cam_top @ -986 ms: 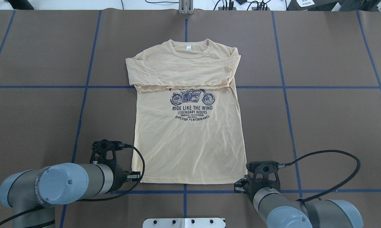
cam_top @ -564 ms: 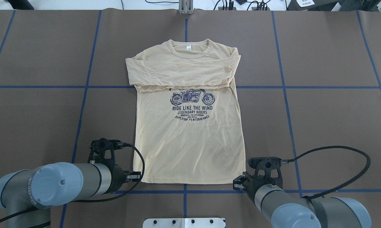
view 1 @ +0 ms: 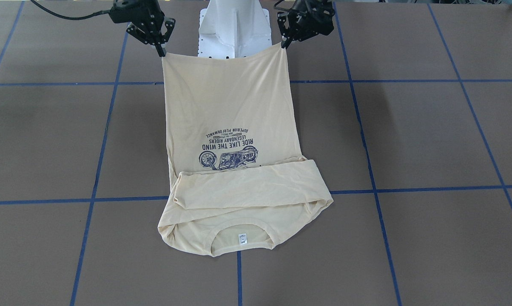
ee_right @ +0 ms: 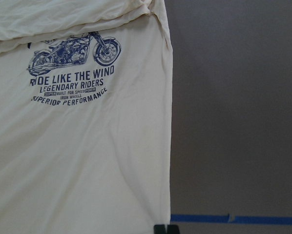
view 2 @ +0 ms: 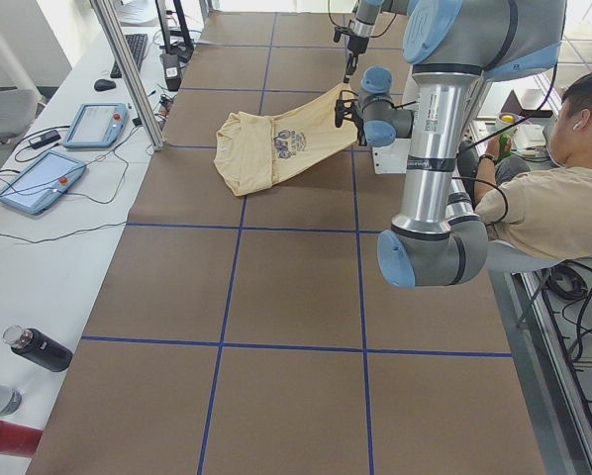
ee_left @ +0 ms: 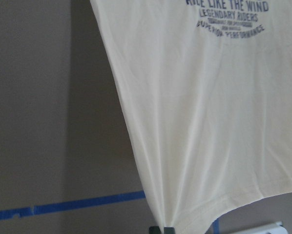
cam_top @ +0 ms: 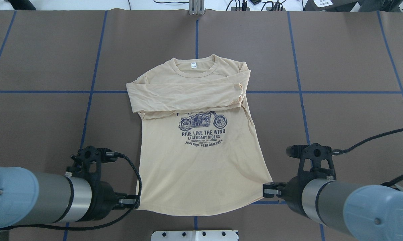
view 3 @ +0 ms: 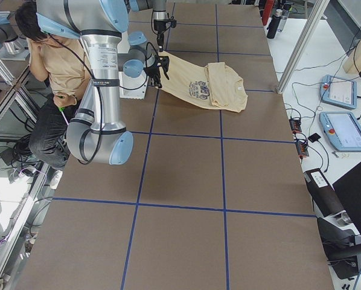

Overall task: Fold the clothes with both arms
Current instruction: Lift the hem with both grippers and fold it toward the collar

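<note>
A robotics lab — a wide brown table [cam_top: 348, 60] gridded in blue tape [cam_top: 355, 92], teach pendants [view 2: 96, 125] on the white side bench [view 2: 39, 277] (a person [view 2: 553, 203] sits nearby).

The pale cream-yellow long-sleeved T-shirt [cam_top: 201, 167] faces print-up. Its neck end rests on the counter [cam_top: 355, 50], with both sleeves [cam_top: 184, 97] folded across the chest just above the navy motorcycle print [cam_top: 203, 129]. The hem end hangs clear of the counter, stretched taut. The grey-and-silver left arm [cam_top: 37, 195] has its left claw [cam_top: 134, 202] pinched on one hem corner, and the right arm [cam_top: 338, 201] has its right claw [cam_top: 266, 190] pinched on the other.
</note>
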Controlling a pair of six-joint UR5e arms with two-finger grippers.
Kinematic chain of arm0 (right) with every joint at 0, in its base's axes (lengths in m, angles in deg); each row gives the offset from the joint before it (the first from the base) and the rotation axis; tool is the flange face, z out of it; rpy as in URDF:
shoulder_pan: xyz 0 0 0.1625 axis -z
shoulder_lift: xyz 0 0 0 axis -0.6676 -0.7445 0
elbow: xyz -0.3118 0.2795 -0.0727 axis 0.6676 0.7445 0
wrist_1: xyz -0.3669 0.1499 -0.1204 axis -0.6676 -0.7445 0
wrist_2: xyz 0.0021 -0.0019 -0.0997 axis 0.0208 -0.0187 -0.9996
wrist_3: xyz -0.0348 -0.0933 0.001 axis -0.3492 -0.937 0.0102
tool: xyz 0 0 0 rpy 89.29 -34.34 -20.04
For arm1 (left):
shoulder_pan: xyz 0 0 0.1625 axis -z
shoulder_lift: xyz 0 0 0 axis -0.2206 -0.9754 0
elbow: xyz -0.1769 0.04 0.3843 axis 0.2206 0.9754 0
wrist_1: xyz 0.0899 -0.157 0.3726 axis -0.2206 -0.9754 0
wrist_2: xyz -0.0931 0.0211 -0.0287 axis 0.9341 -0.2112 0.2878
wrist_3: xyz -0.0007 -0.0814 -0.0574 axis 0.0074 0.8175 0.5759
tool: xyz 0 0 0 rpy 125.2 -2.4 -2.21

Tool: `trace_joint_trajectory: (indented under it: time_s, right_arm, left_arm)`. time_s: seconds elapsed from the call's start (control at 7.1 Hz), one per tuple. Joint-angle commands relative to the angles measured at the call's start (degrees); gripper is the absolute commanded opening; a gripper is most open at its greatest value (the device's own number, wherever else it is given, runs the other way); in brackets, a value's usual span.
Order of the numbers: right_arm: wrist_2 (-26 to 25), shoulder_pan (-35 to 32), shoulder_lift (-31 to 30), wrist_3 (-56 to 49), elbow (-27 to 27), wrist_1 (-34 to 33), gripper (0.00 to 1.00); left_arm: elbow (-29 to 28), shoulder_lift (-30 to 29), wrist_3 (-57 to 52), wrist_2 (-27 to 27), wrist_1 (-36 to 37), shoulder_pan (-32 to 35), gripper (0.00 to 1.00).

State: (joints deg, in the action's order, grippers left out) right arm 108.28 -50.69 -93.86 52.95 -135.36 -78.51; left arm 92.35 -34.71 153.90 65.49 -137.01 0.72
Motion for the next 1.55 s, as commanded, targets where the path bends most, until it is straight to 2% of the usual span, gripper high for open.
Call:
trace_joint_trajectory:
  time_s: [0.0, 0.14, 0.28, 0.42, 0.56, 0.7, 0.99, 1.41]
  right_arm:
    - [4.1, 2.5, 0.2, 0.0, -9.0, -6.5, 0.00]
    - [3.8, 1.4, 0.3, 0.0, -8.3, -6.6, 0.00]
    - [3.7, -2.0, 1.7, -0.2, -5.0, -6.6, 0.00]
    - [3.8, -6.3, 7.3, -3.1, 1.5, -6.6, 0.00]
    - [3.6, -10.1, 12.9, -4.7, 9.0, -6.5, 0.00]
    - [4.0, -13.9, 15.3, -6.8, 13.8, -5.9, 0.00]
    - [4.1, -21.2, 17.2, -12.4, 18.8, -5.8, 0.00]
    - [4.0, -24.0, 22.2, -12.7, 33.8, 8.3, 0.00]
  left_arm:
    - [9.7, 0.9, 0.1, 2.9, 6.7, -0.9, 0.00]
    - [9.0, 0.5, 0.1, 2.9, 6.8, -0.9, 0.00]
    - [6.7, 0.2, -0.1, 2.3, 6.8, 0.0, 0.00]
    - [1.6, -1.0, -0.4, 1.7, 6.7, 2.8, 0.00]
    - [-5.5, -6.5, -0.8, 1.2, 6.7, 7.8, 0.00]
    - [-11.0, -9.2, -1.0, 1.1, 6.7, 10.9, 0.00]
    - [-13.8, -10.4, -4.1, -0.6, 6.7, 16.1, 0.00]
    - [-17.6, -11.5, -4.6, -3.9, 6.6, 19.2, 0.00]
